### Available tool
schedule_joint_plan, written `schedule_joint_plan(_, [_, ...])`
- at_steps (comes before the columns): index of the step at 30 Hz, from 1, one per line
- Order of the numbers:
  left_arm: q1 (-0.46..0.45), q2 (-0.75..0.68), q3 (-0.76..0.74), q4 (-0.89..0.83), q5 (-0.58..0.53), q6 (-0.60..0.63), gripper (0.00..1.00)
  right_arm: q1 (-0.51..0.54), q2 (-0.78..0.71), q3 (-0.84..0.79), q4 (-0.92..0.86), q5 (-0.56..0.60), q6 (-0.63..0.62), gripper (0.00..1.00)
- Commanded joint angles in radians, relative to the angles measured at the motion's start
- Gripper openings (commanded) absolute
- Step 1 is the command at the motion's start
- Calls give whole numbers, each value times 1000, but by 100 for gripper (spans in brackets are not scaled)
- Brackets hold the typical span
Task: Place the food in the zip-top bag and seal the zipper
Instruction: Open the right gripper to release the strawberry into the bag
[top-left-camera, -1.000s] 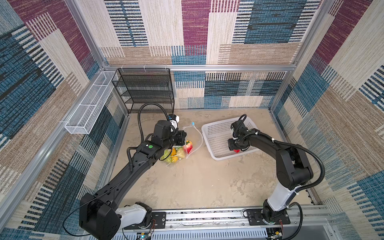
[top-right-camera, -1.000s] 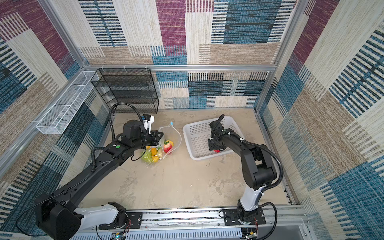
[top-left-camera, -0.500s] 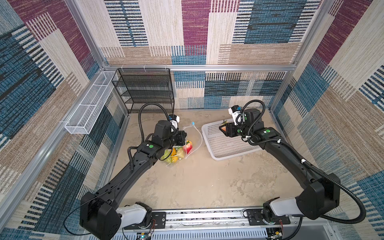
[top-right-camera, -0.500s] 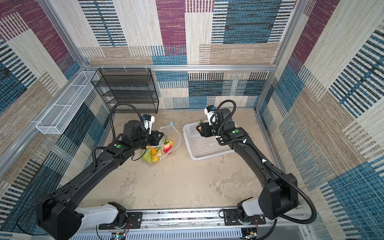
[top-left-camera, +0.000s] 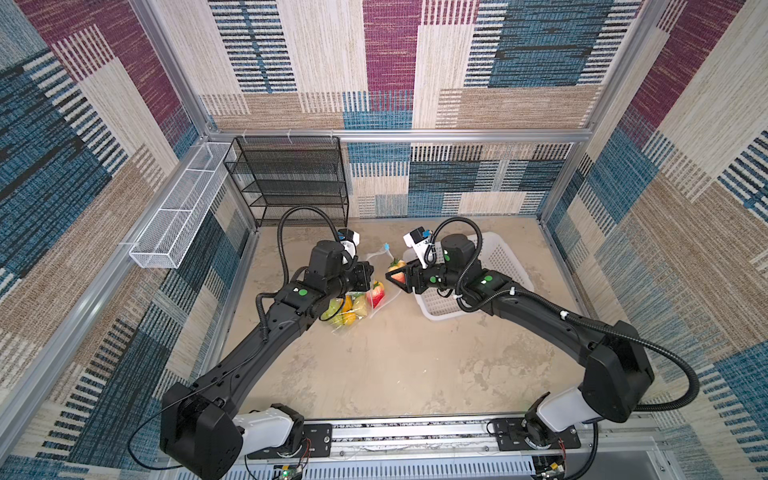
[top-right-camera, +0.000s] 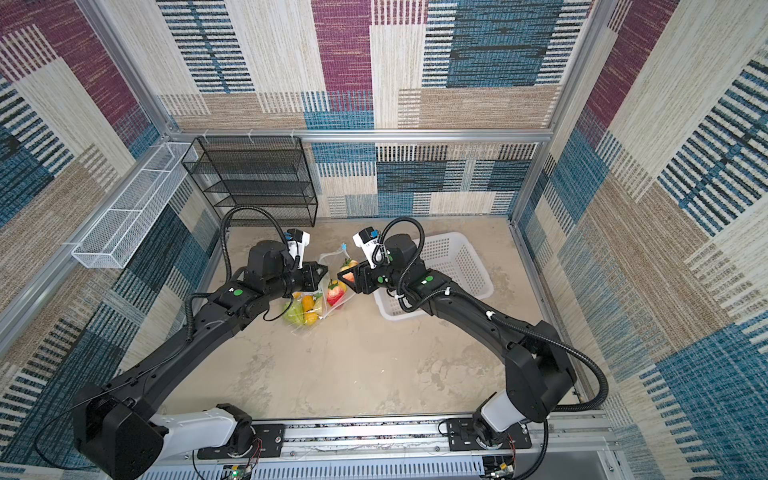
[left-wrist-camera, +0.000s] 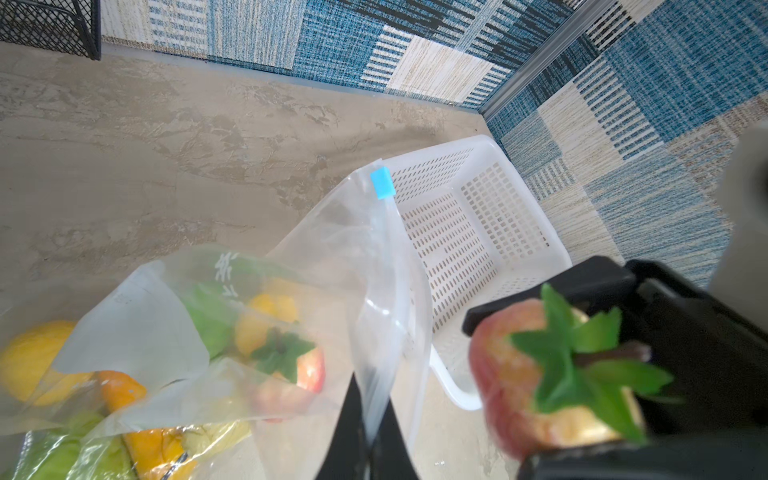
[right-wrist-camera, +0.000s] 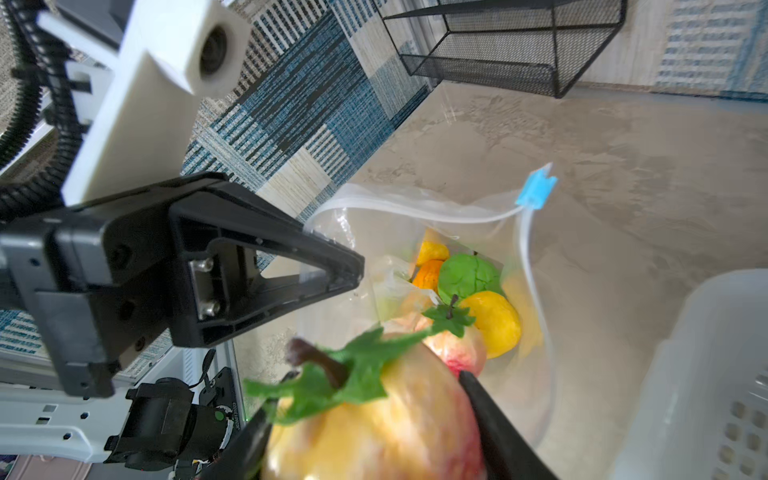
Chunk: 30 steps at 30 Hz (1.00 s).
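Arms, two and black, meet over the middle of the sandy floor in both top views. The left gripper (top-left-camera: 370, 274) is pinched together on the mouth edge of the one clear, crinkly plastic zip-top bag (top-left-camera: 377, 259). The bag stands left of centre with its mouth raised. The right gripper (top-left-camera: 395, 273) is clamped on one glossy red-and-yellow toy fruit (top-left-camera: 396, 263) with a green leafy top, held off the floor just right of the bag's mouth. Inside the bag lies a heap of glossy toy food (top-left-camera: 348, 311), green, yellow and orange with one red piece (top-right-camera: 336, 291); its exact count cannot be told here. One light-blue slider tab (top-right-camera: 344, 246) sits at the far end of the mouth. One white perforated plastic basket (top-left-camera: 505, 266) stands right of the bag, under the right arm. One black wire-mesh shelf (top-left-camera: 291, 178) stands at the far wall, and one long white wire tray (top-left-camera: 174, 224) hangs on the left wall.

In the left wrist view, the left gripper's two black fingers (left-wrist-camera: 349, 419) squeeze the bag's film between them. The held fruit (left-wrist-camera: 540, 374) is close beside the mouth, and the basket (left-wrist-camera: 478, 232) lies beyond.

In the right wrist view, the right gripper's two fingers (right-wrist-camera: 490, 415) press the fruit (right-wrist-camera: 374, 424) from both sides. The thin whitish zipper (right-wrist-camera: 415, 208) gapes in an open loop, with the tab (right-wrist-camera: 536, 191) at one end. At least five pieces show inside: one green (right-wrist-camera: 467, 276), two yellow, one orange and one pink-red.
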<state>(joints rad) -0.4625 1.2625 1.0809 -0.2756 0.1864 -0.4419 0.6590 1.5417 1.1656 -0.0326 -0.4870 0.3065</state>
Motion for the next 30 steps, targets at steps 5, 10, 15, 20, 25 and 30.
schedule_joint_plan(5, [1,-6,2,19,2,-8,0,14,78,-16,133,155,45,48])
schedule_joint_plan(10, [1,-10,1,18,-5,-5,0,17,135,12,79,254,48,49])
schedule_joint_plan(15, [1,-3,2,19,1,-8,0,61,183,75,19,342,43,51])
schedule_joint_plan(20, [0,-2,2,19,2,-8,0,101,243,144,-48,408,52,54])
schedule_joint_plan(25, [0,-9,0,21,-2,-8,0,123,277,185,-89,444,48,62])
schedule_joint_plan(30, [1,-12,-1,19,-7,-7,0,125,263,198,-95,430,41,73])
